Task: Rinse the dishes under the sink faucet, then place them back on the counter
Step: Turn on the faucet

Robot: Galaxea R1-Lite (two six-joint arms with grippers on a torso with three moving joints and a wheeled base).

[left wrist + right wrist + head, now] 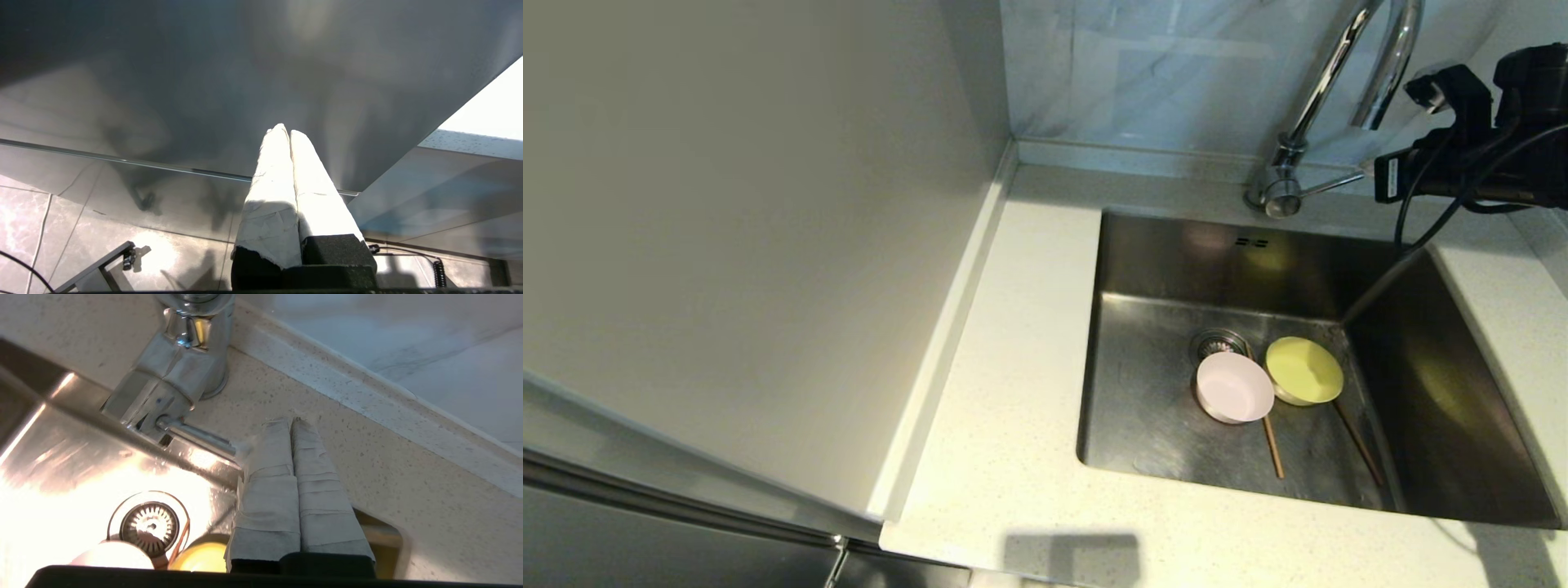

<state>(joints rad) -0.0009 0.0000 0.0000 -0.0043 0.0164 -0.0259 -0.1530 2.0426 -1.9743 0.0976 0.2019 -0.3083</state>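
My right gripper [291, 422] is clenched tight w/ nothing in it. It hangs over the counter [1013, 343] behind the sink [1152, 408], tips just beside the end of the faucet [1307, 122] lever [196, 436]. I can't tell if they touch. The lever is thin & straight, its long line running from the faucet base out toward about 3 o'clock in the head view. The faucet's tall neck goes up & curves over at the top.

My left gripper [289, 131] is clenched too, empty, parked low, away from the sink.

Dishes are all down in the sink. Pink bowl [1233, 387] sits by the drain [1217, 341], at its 6 o'clock. Yellow-green bowl [1303, 370] is just beside the pink one, at its 3 o'clock. Both tilt a bit. The 2 chopsticks [1272, 445] lie flat on the sink floor, partly under the bowls, long ends pointing to about 5 o'clock.
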